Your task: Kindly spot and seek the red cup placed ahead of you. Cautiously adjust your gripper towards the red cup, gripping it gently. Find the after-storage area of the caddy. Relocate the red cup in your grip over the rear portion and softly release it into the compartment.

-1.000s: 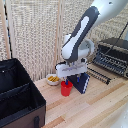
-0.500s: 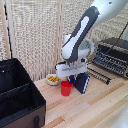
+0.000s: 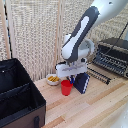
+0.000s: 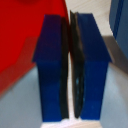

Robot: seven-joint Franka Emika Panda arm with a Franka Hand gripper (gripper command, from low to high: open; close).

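Observation:
The red cup [image 3: 66,87] stands upright on the wooden table, between a small white bowl and a dark blue box. My gripper [image 3: 69,77] hangs at the rim of the cup on the white hand. In the wrist view, the gripper [image 4: 71,65] has its two blue fingers [image 4: 50,70] pressed together on the cup's thin rim. There the red cup [image 4: 20,35] lies beside the fingers, its wall pinched between them. The black caddy [image 3: 15,107] sits at the exterior view's left, and its rear portion [image 3: 11,75] lies open behind the inner divider.
A small white bowl with yellow pieces [image 3: 53,79] sits close to the cup. A dark blue box [image 3: 81,83] leans on the cup's other side. A black appliance [image 3: 112,56] with a wire rack stands at the exterior view's right. A slatted wall closes the back.
The cup has stayed in place on the table. The arm and hand have barely shifted above it.

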